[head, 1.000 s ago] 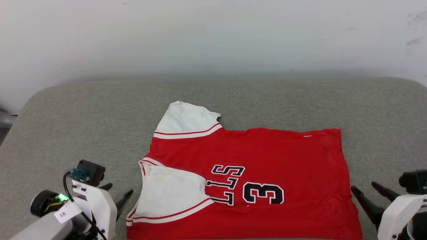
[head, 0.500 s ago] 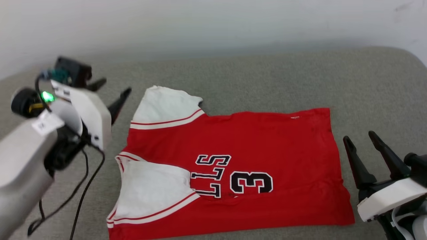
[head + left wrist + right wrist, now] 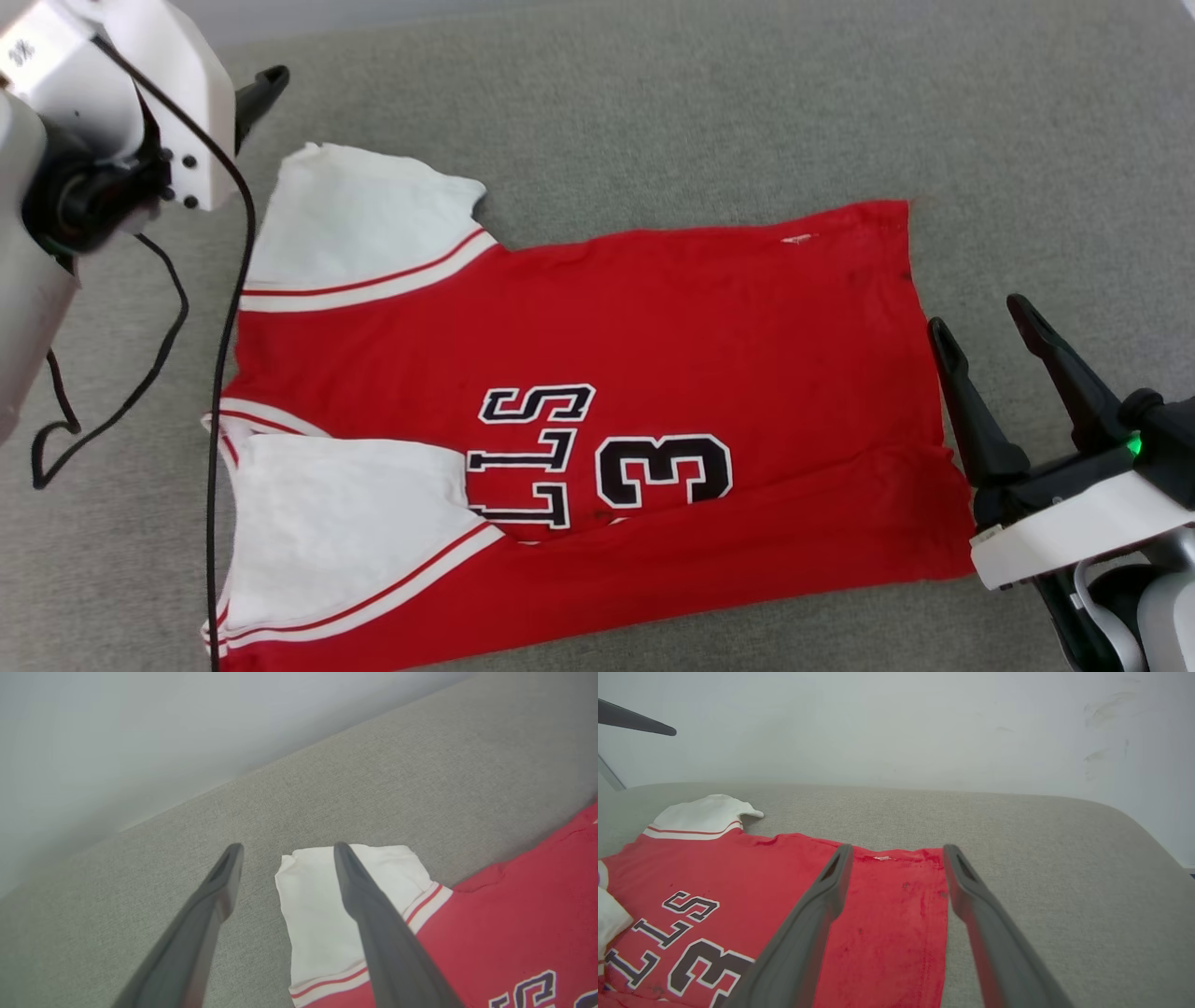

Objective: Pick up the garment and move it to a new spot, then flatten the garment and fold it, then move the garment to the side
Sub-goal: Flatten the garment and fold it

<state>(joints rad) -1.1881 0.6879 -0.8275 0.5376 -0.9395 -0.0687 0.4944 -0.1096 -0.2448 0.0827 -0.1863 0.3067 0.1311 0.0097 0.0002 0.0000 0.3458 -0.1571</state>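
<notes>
The red shirt lies spread on the grey cushion, front up. Its neck points to the robot's left and its bottom hem to the right. The black number 3 and the letters beside it sit near the middle. The near white sleeve is folded in over the chest and covers the edge of the lettering. The far white sleeve sticks out flat onto the cushion.

Up at the far left, the left gripper has its fingers spread wide with nothing between them. In its wrist view one finger lies across the far sleeve and the other over bare cushion; whether either touches the cloth I cannot tell. A black cable hangs from that arm and runs down past the collar end of the shirt.

Over on the right, the right gripper is also wide open and holds nothing. It sits just beside the hem, with one finger over the red edge and the other over bare cushion. Behind the cushion is a pale wall.
</notes>
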